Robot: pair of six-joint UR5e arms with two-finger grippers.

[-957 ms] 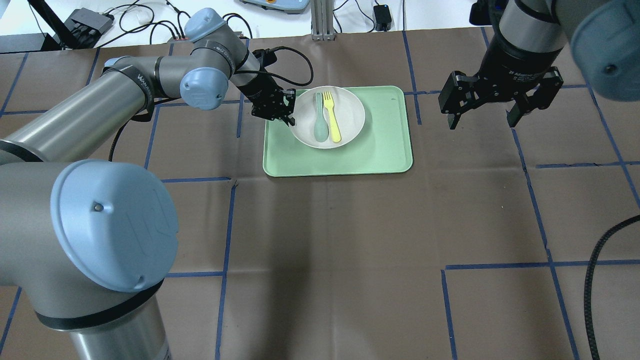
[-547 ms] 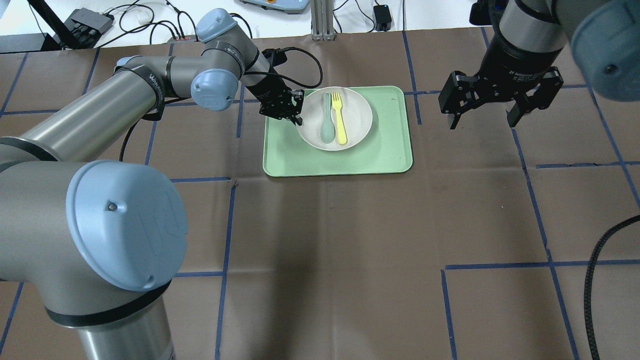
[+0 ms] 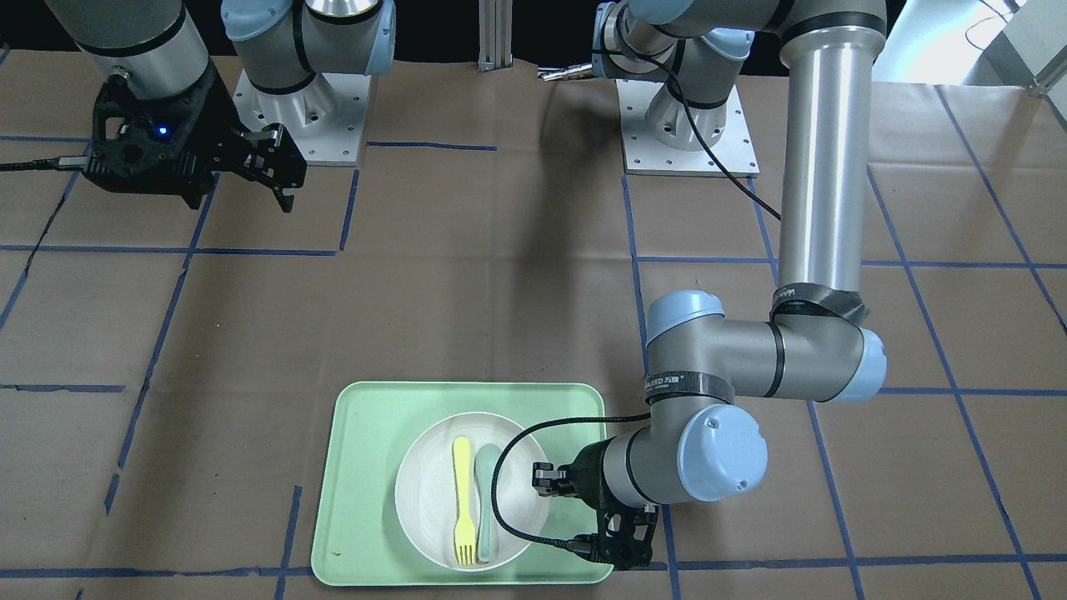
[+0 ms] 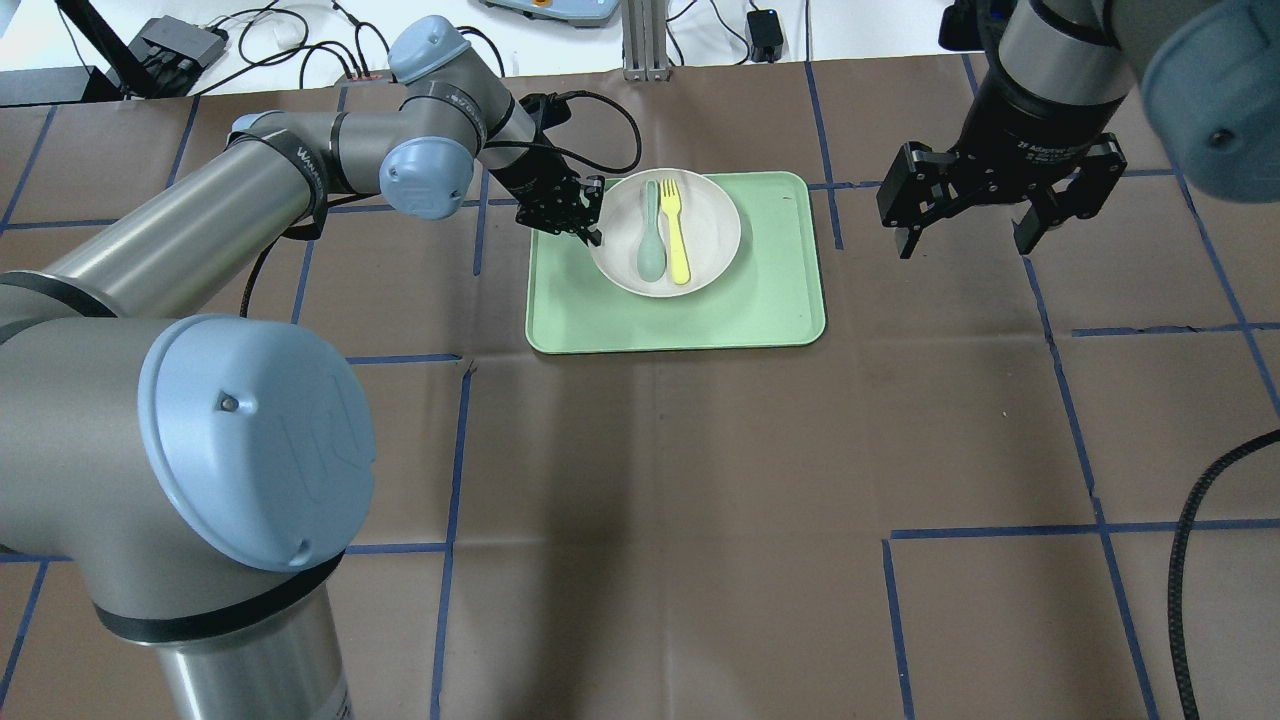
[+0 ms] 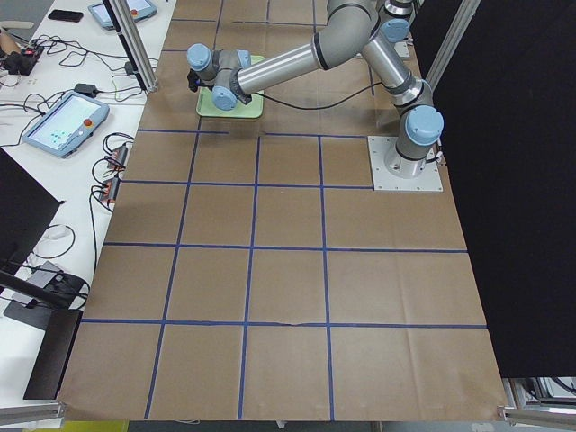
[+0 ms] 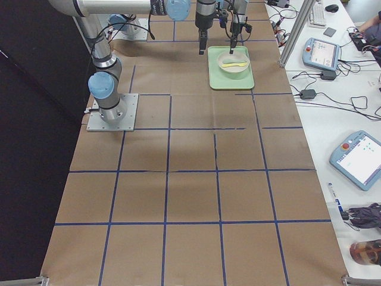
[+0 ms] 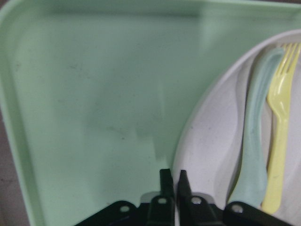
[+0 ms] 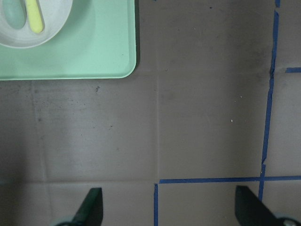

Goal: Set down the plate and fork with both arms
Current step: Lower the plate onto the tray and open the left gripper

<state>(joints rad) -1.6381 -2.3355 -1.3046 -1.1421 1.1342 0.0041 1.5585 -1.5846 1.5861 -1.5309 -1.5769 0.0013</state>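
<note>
The off-white plate (image 4: 715, 225) sits on the mint-green tray (image 4: 760, 300), toward its far left part. The pale-yellow fork (image 4: 675, 230) lies in the plate beside a grey-green knife (image 4: 650, 235). My left gripper (image 4: 592, 228) is shut on the plate's left rim. The left wrist view shows its fingers (image 7: 164, 181) pinched together at the rim of the plate (image 7: 211, 141), with the fork (image 7: 280, 117) to the right. My right gripper (image 4: 965, 248) is open and empty, hanging above the table right of the tray. The front-facing view shows the plate (image 3: 433, 492) and the fork (image 3: 463, 500).
The tray (image 3: 367, 483) lies on brown paper marked with blue tape lines. The right wrist view shows the tray's corner (image 8: 94, 56) and bare paper below the right gripper (image 8: 169, 207). Cables and controllers lie beyond the table's far edge.
My left gripper has moved a little to the right with the plate's rim in it, shifting the plate, fork and knife rightward on the tray. The right arm has not moved.
</note>
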